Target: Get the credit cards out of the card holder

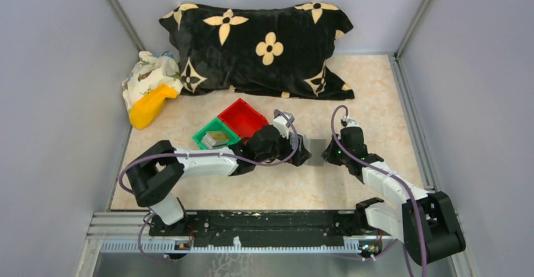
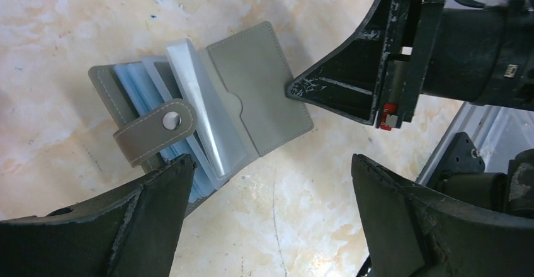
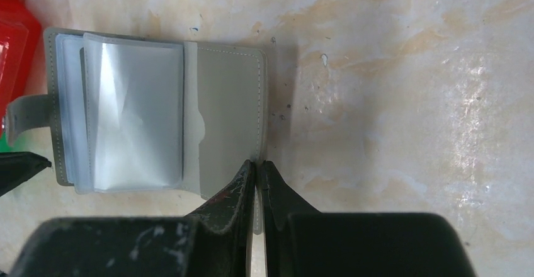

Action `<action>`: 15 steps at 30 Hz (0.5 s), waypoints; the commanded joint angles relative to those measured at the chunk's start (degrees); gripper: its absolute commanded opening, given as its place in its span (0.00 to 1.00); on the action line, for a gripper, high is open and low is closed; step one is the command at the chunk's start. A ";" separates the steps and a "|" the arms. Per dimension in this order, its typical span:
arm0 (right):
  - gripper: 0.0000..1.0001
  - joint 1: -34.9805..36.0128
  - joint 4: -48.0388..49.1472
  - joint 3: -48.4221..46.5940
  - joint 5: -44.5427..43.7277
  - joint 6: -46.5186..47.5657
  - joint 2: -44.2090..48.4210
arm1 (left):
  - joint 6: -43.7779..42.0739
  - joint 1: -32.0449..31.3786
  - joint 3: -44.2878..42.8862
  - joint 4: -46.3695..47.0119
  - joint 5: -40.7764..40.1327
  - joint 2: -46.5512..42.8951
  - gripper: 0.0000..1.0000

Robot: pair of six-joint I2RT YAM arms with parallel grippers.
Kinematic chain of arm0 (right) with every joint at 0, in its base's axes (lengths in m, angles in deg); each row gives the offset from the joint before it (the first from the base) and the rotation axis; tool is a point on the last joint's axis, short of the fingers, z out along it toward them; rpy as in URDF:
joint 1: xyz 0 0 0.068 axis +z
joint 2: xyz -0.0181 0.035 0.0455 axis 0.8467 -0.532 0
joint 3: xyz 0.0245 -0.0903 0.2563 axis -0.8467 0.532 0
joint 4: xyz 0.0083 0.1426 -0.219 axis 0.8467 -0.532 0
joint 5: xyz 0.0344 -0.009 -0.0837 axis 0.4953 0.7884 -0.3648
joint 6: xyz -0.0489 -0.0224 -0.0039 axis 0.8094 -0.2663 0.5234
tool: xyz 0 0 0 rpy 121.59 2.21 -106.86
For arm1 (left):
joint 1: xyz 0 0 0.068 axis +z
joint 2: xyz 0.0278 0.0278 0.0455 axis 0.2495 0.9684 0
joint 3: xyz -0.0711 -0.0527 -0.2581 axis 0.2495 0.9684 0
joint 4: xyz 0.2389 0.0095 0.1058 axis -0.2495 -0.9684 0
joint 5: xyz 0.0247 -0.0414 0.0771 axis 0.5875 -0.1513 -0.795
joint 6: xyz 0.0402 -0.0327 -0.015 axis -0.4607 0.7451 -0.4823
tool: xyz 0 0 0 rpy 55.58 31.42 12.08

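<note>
The card holder point(image 1: 317, 146) lies open on the table between my two grippers. It is grey, with a snap strap point(image 2: 154, 131) and clear plastic sleeves point(image 3: 135, 116); light blue leaves point(image 2: 129, 85) show under the sleeves on the strap side. My right gripper point(image 3: 257, 163) is shut on the card holder's point(image 3: 230, 101) stitched right edge, which runs between its fingers. My left gripper point(image 2: 269, 160) hangs open above the card holder point(image 2: 264, 82), one fingertip point(image 2: 179, 167) over its near edge and the other over bare table. Whether credit cards sit in the sleeves I cannot tell.
A green bin point(image 1: 203, 136) holding a small stack of flat cards point(image 1: 216, 138) and a red bin point(image 1: 242, 116) stand just left of the left gripper point(image 1: 302, 153). A black flowered pillow point(image 1: 264, 47), a patterned cloth point(image 1: 148, 75) and a yellow object point(image 1: 150, 106) lie at the back.
</note>
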State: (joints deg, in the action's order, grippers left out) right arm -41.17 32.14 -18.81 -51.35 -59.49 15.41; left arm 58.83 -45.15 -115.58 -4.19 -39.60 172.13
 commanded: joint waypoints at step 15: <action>0.05 -0.43 3.21 2.38 0.40 0.16 0.93 | 0.18 -0.26 -3.72 3.31 2.26 6.22 1.00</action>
State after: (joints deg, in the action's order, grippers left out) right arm -41.19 33.87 -16.95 -51.24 -59.56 15.49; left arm 58.83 -45.15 -117.76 -3.08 -38.66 177.16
